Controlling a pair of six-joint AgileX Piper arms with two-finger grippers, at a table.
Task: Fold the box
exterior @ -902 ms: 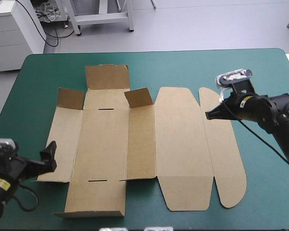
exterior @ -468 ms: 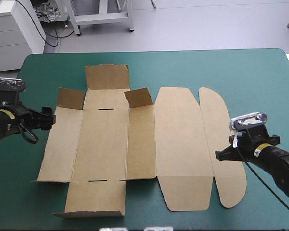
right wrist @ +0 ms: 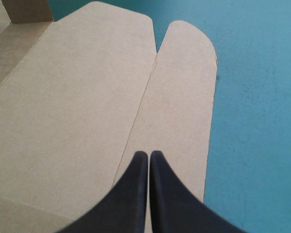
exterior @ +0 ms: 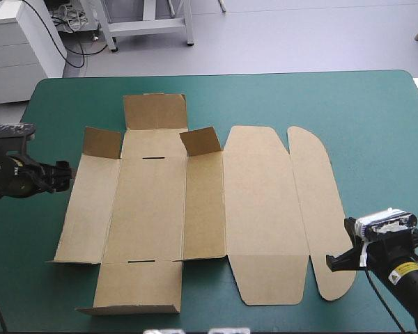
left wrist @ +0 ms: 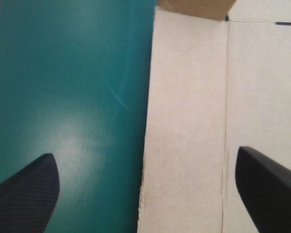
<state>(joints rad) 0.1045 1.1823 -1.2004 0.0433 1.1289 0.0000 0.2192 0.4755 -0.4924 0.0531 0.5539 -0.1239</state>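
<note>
While the brown box [exterior: 195, 209] is spread out as a cut sheet across the middle of the teal-green desk [exterior: 376, 118], most of its panels are seen lying flat. Two small flaps [exterior: 200, 141] in the upper left part of the high view are tilted up from the board. The left gripper [exterior: 63, 175] is found at the middle left of that frame, just beside the sheet's left edge. Its jaws are released and held wide apart, one above the bare cover and the other above the board, so that the edge is straddled. Contact with the board is not made. The right gripper [exterior: 332, 263] is placed at the lower right, over the near end of the rounded outer panel [exterior: 313, 181]. Its jaws are clenched together into one point, and nothing is grasped between them.
</note>
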